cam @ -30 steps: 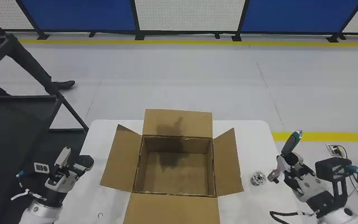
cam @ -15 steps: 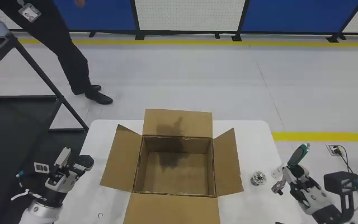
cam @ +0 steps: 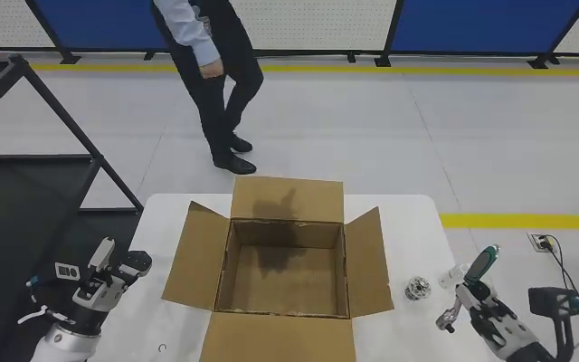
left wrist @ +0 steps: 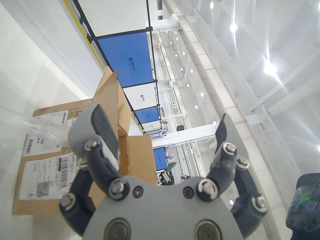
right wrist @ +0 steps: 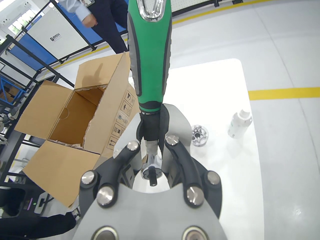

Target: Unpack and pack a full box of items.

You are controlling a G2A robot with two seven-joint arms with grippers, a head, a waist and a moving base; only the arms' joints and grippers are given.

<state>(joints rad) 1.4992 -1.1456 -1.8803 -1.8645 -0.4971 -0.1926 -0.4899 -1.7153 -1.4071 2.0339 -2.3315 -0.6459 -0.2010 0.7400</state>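
Top view, lower left: left gripper (cam: 120, 260) at the table's (cam: 407, 213) left edge, jaws spread, nothing between them.

Centre: cardboard box (cam: 280, 281), flaps folded out, floor bare.

Just right of its right flap: small metal part (cam: 416, 288) lying on the table.

Lower right: right gripper (cam: 469, 290) pinching a green-handled tool (cam: 487, 261) by its dark neck, with the green grip sticking out past the fingertips. The tool's long axis runs lower left to upper right, grip end pointing away from the box.

Judgement: the box mouth lies left of the held tool, and the right arm is the nearer to the loose part. If packing comes next, carry the tool leftward and lay it flat along the box floor.
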